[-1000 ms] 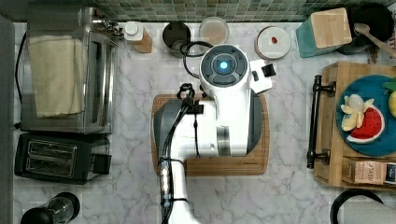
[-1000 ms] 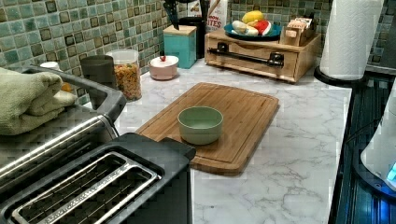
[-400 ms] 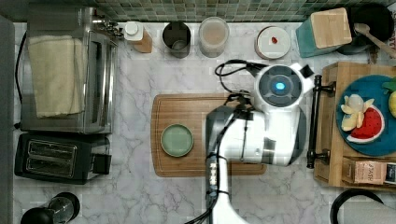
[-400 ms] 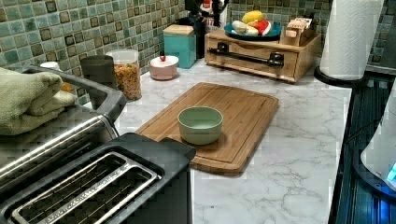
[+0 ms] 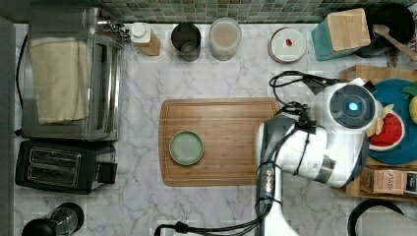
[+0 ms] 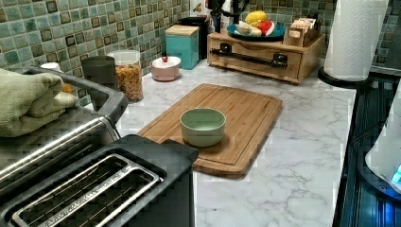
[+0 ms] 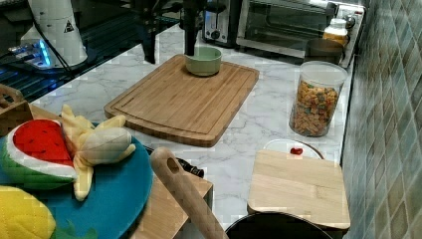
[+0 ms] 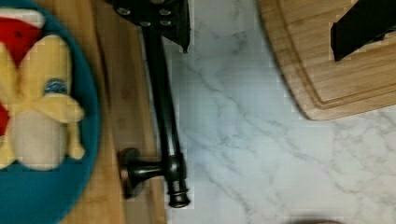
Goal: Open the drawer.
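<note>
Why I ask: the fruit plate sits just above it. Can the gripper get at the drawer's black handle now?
Probably yes: the handle juts out over bare marble, clear of the plate, with the gripper open well above it.

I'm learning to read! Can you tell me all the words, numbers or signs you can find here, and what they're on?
Printed lettering on the small brown box beside the blue plate: too blurred to read.
Round blue sticker on the toy banana: print too small to read.
Black triangle sign on the white robot base: symbol inside too blurred to tell.
No other words or numbers are readable.
</note>
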Motion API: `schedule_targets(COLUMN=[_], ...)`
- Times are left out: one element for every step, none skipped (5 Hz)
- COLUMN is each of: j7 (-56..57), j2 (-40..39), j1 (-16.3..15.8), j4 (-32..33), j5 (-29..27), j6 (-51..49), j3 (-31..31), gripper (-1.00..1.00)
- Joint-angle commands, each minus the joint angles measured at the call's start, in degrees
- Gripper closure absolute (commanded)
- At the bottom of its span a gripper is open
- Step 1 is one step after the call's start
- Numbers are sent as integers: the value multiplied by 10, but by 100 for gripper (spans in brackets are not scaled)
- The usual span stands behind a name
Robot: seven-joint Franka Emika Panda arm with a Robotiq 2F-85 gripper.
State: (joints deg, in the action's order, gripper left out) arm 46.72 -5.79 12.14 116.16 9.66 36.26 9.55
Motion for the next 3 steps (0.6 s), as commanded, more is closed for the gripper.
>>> schedule_targets(j7=[117, 141, 157], j2=[-34, -50, -45], j1=[32, 46, 54], j4=[10, 2, 24], j5=[25, 12, -13], j6=[105, 97, 116], j3=[18, 16, 13], gripper=[-100, -100, -100])
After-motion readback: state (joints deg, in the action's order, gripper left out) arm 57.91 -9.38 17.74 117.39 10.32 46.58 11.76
